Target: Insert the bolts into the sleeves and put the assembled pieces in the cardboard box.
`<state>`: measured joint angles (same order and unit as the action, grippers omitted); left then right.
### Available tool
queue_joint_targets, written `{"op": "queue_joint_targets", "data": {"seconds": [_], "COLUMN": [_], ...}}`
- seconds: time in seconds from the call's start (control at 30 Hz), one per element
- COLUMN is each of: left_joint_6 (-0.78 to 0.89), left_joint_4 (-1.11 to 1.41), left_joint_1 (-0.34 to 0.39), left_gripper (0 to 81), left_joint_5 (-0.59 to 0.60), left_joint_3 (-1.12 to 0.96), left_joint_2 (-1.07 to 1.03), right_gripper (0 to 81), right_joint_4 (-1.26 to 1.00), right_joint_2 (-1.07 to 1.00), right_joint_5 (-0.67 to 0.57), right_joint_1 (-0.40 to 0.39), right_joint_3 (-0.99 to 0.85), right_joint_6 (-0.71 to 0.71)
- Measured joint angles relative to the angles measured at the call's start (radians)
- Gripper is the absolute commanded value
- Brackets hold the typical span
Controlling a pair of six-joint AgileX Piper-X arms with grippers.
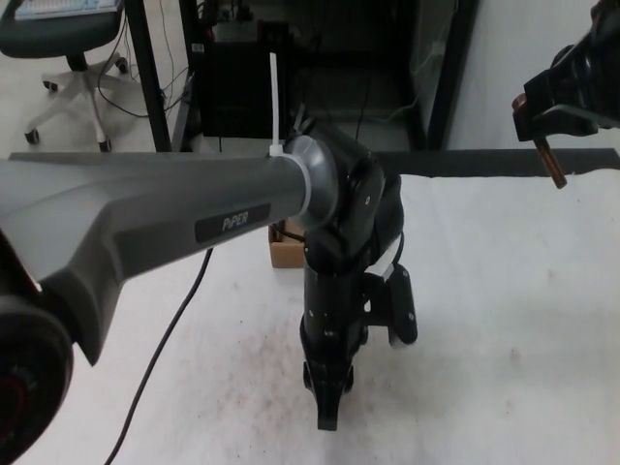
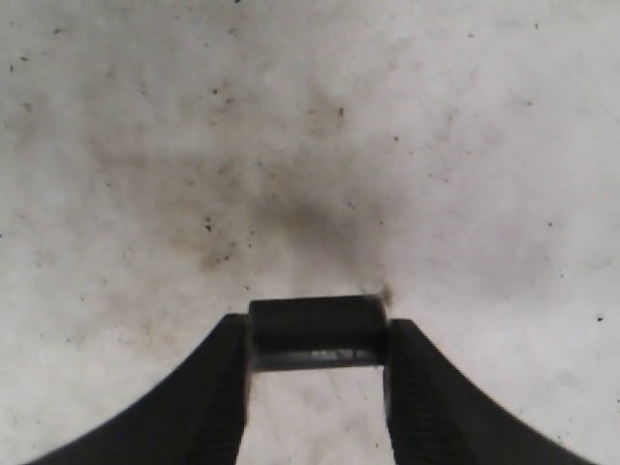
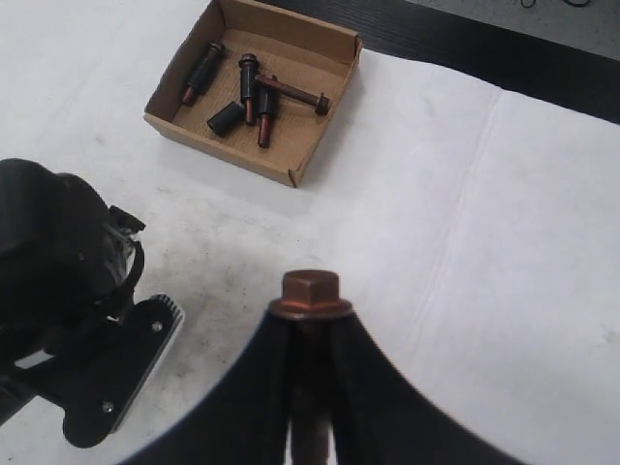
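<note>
Bench holding, listed from the left. Item one: left arm (image 1: 145, 213), grey-shelled, crossing the high view from the left edge to a black wrist bent downward over the white bench cover (image 1: 504, 320), with a black cable (image 1: 165, 344) trailing under it. Item two: left gripper (image 2: 317, 341), pointed down at a stained patch of the cover, its two fingers pinching a short black sleeve (image 2: 315, 327) by its ends, so the sleeve lies crosswise between the fingertips (whether it touches the cover cannot be told). Item three: cardboard box (image 3: 225, 147), shallow and open-topped, on the cover beyond the left wrist. In the high view one corner of it shows just behind that wrist. Contents, from the right wrist view: one loose black sleeve (image 3: 226, 118), one bare copper-coloured bolt (image 3: 291, 94) lying slantwise, and beside these some bolts already seated in black sleeves (image 3: 200, 70), their copper ends protruding. Item four: right gripper (image 3: 310, 387), raised at the right of the high view, well apart from the left gripper, its fingers pressed together on the shank of a copper-coloured hex-head bolt (image 3: 311, 292). The head stands clear beyond the fingertips, and the rest of the shank hangs out on the other side. Item five: dark strip (image 1: 504, 161) along the far edge of the cover.
</note>
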<state>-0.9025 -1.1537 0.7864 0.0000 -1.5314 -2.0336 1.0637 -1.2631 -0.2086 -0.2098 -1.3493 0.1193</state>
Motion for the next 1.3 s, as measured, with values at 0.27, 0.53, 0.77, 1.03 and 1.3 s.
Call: {"op": "queue_joint_targets", "data": {"seconds": [0.27, 0.53, 0.77, 1.03, 1.3], "left_joint_6": [-0.029, 0.048, 0.116, 0.203, 0.941], "left_joint_4": [-0.005, -0.005, 0.008, 0.027, 0.061], "left_joint_1": [0.000, -0.004, -0.006, -0.006, -0.014], "left_gripper": [0.2, 23.7, 47.8, 47.9, 47.9], "left_joint_5": [0.000, 0.031, 0.040, 0.025, 0.025], "left_joint_3": [0.000, 0.000, 0.000, 0.000, 0.000], "left_joint_2": [0.000, 0.000, 0.000, 0.000, 0.000], "right_gripper": [0.8, 0.8, 0.8, 0.8, 0.8], "right_joint_4": [0.000, 0.000, 0.000, 0.000, 0.000], "right_joint_2": [0.000, 0.000, 0.000, 0.000, 0.000], "right_joint_5": [0.000, 0.000, 0.000, 0.000, 0.000], "right_joint_1": [0.000, 0.000, 0.000, 0.000, 0.000], "right_joint_3": [0.000, 0.000, 0.000, 0.000, 0.000], "right_joint_6": [0.005, 0.006, 0.006, 0.006, 0.006]}}
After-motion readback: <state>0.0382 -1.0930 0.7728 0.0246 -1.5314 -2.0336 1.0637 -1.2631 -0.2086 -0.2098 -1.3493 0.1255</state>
